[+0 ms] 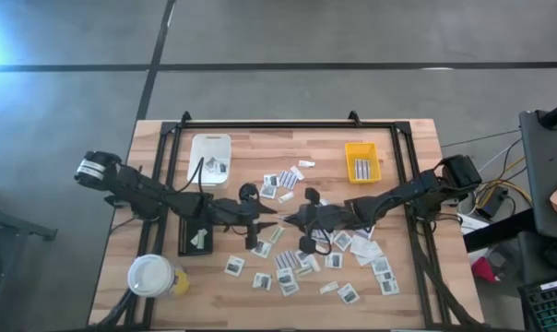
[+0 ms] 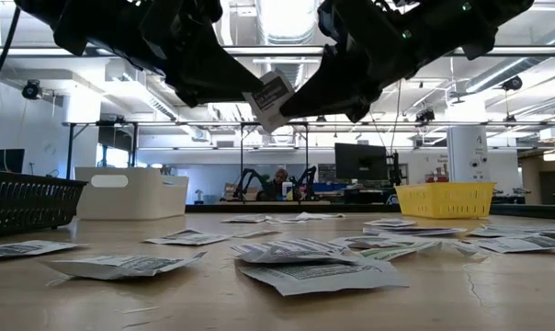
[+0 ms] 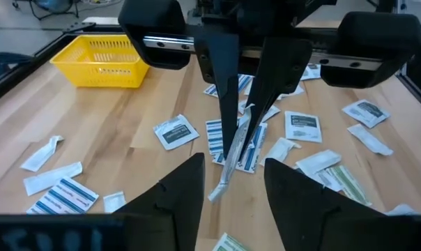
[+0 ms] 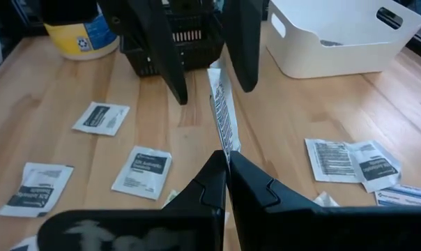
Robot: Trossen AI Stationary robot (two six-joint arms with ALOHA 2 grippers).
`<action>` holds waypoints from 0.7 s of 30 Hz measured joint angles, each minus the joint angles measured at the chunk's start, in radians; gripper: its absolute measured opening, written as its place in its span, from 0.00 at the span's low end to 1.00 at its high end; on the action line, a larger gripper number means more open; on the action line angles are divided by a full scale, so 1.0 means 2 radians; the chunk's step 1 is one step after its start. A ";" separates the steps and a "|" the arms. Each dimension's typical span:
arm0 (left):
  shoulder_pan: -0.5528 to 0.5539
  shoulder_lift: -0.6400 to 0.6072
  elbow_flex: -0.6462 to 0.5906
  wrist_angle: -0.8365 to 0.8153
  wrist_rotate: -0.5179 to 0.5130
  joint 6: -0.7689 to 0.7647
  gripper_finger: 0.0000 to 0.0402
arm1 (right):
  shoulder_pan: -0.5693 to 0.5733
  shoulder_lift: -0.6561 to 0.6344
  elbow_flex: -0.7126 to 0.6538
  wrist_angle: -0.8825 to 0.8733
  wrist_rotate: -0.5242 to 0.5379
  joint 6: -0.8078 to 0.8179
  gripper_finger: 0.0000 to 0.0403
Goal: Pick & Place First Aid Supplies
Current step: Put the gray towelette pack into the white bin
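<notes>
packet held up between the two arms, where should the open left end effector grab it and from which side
Probably the free edge of the packet that sticks out past the right end effector, which is shut on its other end. The packet hangs edge-on above the table, so the left end effector, open and facing it, could come straight in from its own side, one finger on each flat face.

Ceiling lights (image 2: 287, 18) are glaring white at the top centre of the low view, leaving both arms as near-black silhouettes. A pale blue flare is blooming at the high view's upper left. Nearest packets (image 2: 305, 273) are blurring slightly.
</notes>
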 joint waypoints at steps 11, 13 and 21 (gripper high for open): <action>0.000 0.000 0.000 0.000 0.000 -0.012 0.16 | 0.000 0.000 0.000 0.013 0.000 0.005 0.02; 0.000 0.000 0.000 0.000 0.000 -0.012 0.11 | 0.000 0.000 0.000 0.013 0.000 0.005 0.02; 0.000 0.000 0.000 0.000 0.000 -0.012 0.01 | 0.000 0.000 0.000 0.012 0.000 0.000 0.02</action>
